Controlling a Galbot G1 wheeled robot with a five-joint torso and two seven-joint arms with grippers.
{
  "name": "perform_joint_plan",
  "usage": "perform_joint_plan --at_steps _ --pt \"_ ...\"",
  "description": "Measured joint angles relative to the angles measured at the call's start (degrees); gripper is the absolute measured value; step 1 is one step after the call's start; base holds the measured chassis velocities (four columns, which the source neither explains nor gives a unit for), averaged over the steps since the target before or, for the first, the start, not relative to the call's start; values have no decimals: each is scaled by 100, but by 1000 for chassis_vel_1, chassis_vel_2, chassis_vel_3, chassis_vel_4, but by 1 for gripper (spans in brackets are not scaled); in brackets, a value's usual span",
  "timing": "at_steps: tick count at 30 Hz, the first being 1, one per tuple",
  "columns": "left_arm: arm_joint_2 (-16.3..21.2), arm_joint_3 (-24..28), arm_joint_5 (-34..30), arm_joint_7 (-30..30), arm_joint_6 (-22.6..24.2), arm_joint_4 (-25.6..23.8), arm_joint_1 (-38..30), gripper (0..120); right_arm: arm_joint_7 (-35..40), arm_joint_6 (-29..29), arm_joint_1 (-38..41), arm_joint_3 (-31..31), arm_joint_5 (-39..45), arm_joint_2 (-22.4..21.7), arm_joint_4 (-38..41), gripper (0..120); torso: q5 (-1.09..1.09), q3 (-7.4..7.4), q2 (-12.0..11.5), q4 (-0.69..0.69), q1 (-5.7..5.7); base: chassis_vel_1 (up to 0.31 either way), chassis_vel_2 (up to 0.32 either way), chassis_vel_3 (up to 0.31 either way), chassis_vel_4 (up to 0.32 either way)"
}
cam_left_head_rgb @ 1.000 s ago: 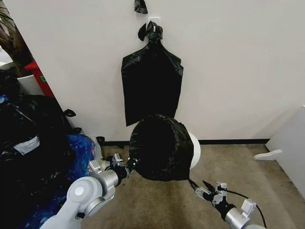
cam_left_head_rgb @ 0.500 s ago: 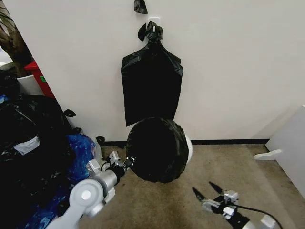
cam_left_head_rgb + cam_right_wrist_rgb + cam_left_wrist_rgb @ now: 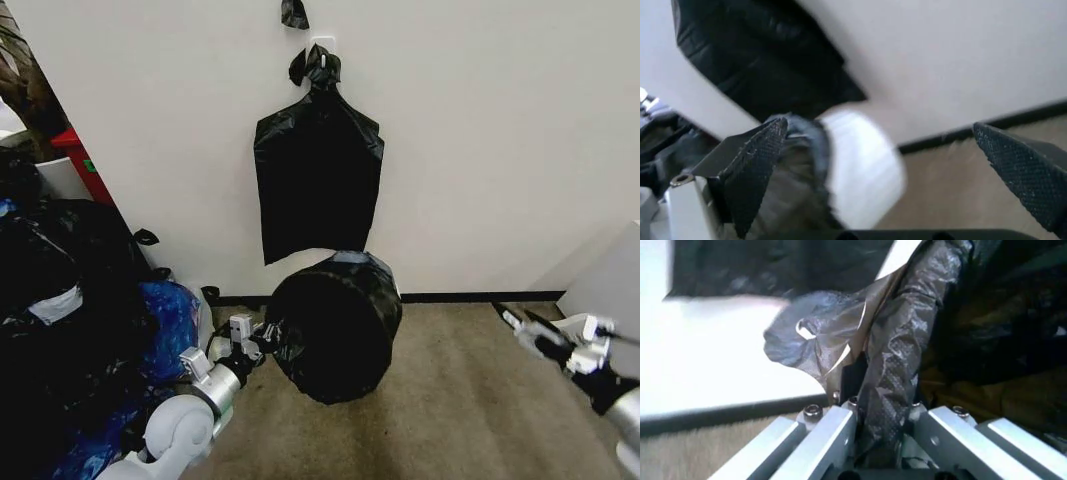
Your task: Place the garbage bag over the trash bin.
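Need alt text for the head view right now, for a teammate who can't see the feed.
The left gripper grips the edge of the garbage bag that covers the trash bin, tipped on the floor by a white wall. The right gripper is open, apart at the right. Another black bag hangs on the wall.

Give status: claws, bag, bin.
Left claw shut on the garbage bag, at the bin's left side. Right claw open, off to the right, apart from the bag. Bag covers the trash bin; white wall shows in the right wrist view.
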Motion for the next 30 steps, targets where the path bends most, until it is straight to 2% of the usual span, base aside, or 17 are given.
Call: perform_joint_plan --at_steps 3,7,9,13,15,19,30 --pt "29 -6 383 593 -325 92 2 0 721 -641 637 -421 518 -114 102 100 0 0 0 -2 0 0 0 0 0" --pt "46 -42 485 878 -454 89 54 0 918 -701 1090 -855 381 -113 50 100 2 0 0 -1 0 0 0 0 0" --pt "64 -91 541 993 -494 48 93 0 936 -701 1349 -1266 -59 -88 37 100 2 0 0 1 0 0 0 0 0" --pt "94 -129 563 1058 -517 -1 104 0 755 -611 1376 -1600 -678 -79 92 100 0 0 0 -3 0 0 0 0 0" --pt "115 -151 611 1130 -541 -10 104 0 617 -510 1376 -1819 -1248 -84 97 100 0 0 0 -2 0 0 0 0 0" --pt "121 -159 621 1189 -549 -51 127 0 564 -435 1357 -1955 -1617 -103 50 100 1 0 0 -2 0 0 0 0 0" --pt "129 -164 568 1315 -549 -211 201 0 577 -326 1392 -1940 -1718 -105 -483 100 1 0 0 -1 0 0 0 0 0"
